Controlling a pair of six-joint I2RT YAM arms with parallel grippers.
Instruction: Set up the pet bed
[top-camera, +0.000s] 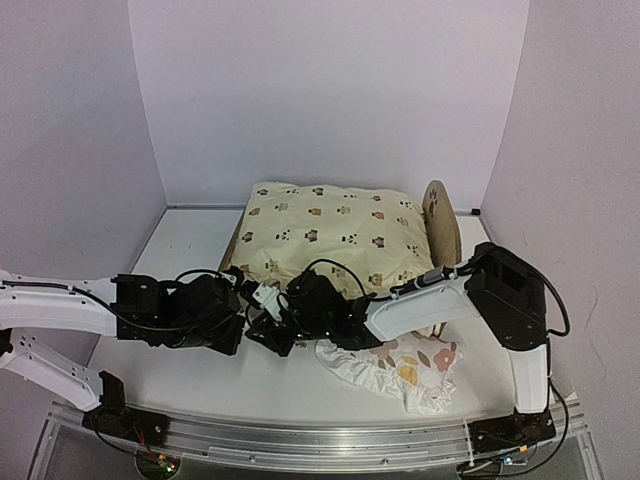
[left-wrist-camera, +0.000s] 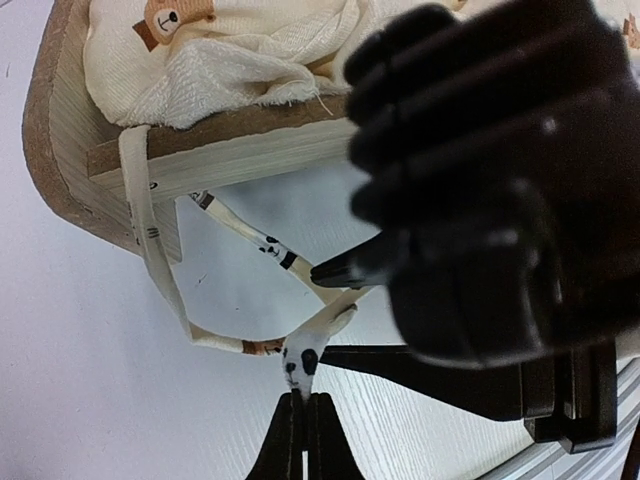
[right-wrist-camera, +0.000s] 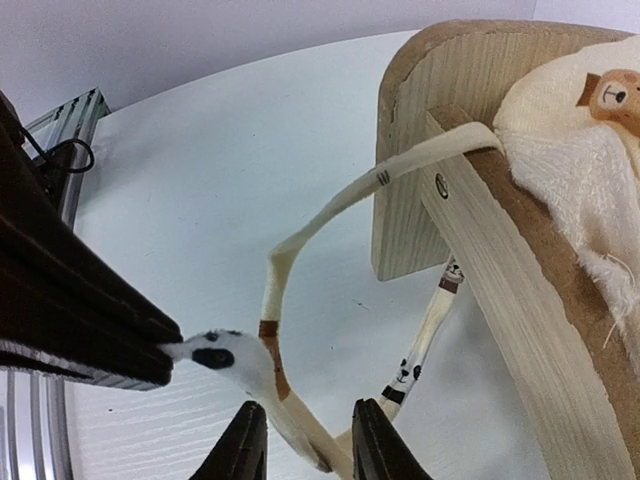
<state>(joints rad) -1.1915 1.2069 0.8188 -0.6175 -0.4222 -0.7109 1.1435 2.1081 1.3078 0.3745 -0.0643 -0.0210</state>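
Setting: robotics lab test cell. Basis: plain pale matte wall panels boxing in white tabletop on three sides; silver extruded-aluminium rail along near edge; white-and-black jointed left robot arm and right robot arm bolted to rail; thin black cables run exposed along arms. Lighting flat, even.

White table bears the pet bed; ruffled floral pillow lies beside it.
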